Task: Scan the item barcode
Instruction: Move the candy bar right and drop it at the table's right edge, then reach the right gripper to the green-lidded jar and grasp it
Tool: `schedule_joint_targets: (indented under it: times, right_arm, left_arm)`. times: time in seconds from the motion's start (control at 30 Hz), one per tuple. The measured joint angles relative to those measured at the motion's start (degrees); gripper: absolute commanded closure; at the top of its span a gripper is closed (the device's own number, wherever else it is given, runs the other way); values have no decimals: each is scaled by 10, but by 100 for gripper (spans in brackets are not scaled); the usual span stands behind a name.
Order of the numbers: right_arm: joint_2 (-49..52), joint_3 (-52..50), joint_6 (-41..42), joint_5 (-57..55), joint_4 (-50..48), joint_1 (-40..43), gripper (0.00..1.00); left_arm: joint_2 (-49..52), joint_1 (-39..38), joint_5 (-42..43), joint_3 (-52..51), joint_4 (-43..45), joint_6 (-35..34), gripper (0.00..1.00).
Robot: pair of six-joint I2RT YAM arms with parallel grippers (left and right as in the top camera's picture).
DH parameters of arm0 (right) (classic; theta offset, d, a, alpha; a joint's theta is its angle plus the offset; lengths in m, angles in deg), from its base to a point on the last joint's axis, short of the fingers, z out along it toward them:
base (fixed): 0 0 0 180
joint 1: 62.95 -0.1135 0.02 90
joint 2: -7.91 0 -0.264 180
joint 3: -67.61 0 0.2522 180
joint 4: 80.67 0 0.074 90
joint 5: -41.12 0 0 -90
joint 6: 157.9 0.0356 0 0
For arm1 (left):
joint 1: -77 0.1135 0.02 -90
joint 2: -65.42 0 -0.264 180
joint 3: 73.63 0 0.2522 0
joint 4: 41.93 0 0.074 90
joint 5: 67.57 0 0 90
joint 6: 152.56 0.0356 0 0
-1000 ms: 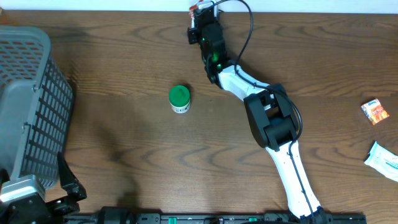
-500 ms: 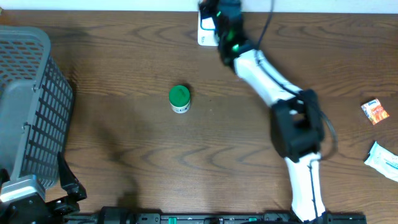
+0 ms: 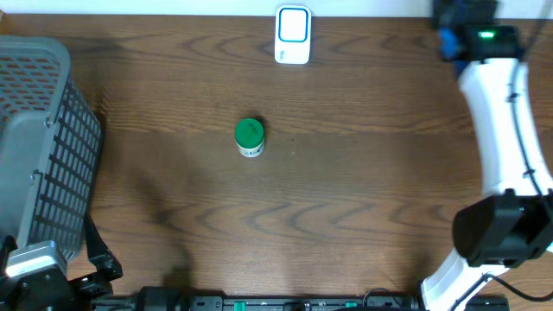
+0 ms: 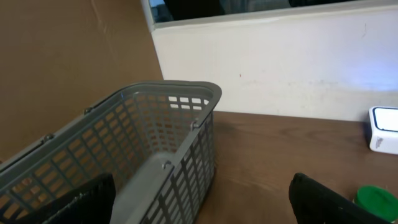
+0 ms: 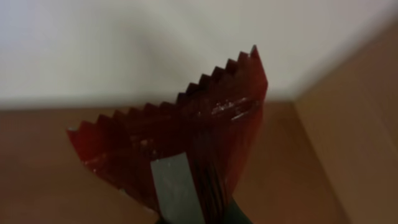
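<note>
Red packet (image 5: 180,146): you see it pinched by the right gripper (image 3: 455,19), it seems above the table's far right corner.
Left gripper (image 4: 202,186): fingers wide apart, empty, beside the basket (image 4: 155,143).

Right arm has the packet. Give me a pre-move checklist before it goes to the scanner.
1. Grip: ok. The right gripper is shut on the red packet, serrated edge up.
2. Barcode facing: cannot tell. No barcode shows on the face in the right wrist view.
3. Scanner located: ok. It sits at the table's far edge, uncovered.
4. Packet at scanner: not ok. The gripper is well off to the scanner's right.
5. Path: ok. The green-lidded jar stands mid-table, not between gripper and scanner.
6. Left gripper: ok. It is open, holding nothing, by the basket.
</note>
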State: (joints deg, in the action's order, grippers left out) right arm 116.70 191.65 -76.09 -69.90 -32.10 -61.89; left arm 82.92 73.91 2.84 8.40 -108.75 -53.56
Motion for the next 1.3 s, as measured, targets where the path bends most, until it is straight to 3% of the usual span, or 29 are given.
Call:
schedule_joint_targets:
  times: [0.13,0.3,0.33,0.37,0.4,0.43,0.47,0.63,0.77,0.97,1.17,1.3]
  right_arm:
    - [41,-13,-7,-14,78,110,99]
    - [89,-65,9,-13,77,200,95]
    - [95,-75,13,-12,73,215,85]
    - [98,-82,16,-10,71,229,62]
    - [99,-88,17,-8,68,242,28]
    - [100,-91,22,-4,64,254,6]
    - [99,-91,24,5,57,262,1]
    - [72,-81,30,110,62,263,1]
    - [8,-64,59,289,123,226,1]
    - [-88,-38,88,562,170,90,1]
    - [-49,-37,220,472,221,-143,1]
    - [-28,-47,255,398,215,-254,1]
  left_arm:
    - [0,0,0,0,-7,0,11]
    - [0,0,0,0,-7,0,10]
    - [0,0,0,0,-7,0,11]
    - [0,0,0,0,-7,0,11]
    - [0,0,0,0,-7,0,11]
    - [0,0,0,0,-7,0,11]
    - [0,0,0,0,-7,0,11]
    - [0,0,0,0,-7,0,11]
    - [0,0,0,0,-7,0,11]
    - [0,0,0,0,-36,0,11]
    - [0,0,0,0,-89,0,11]
    - [0,0,0,0,-111,0,11]
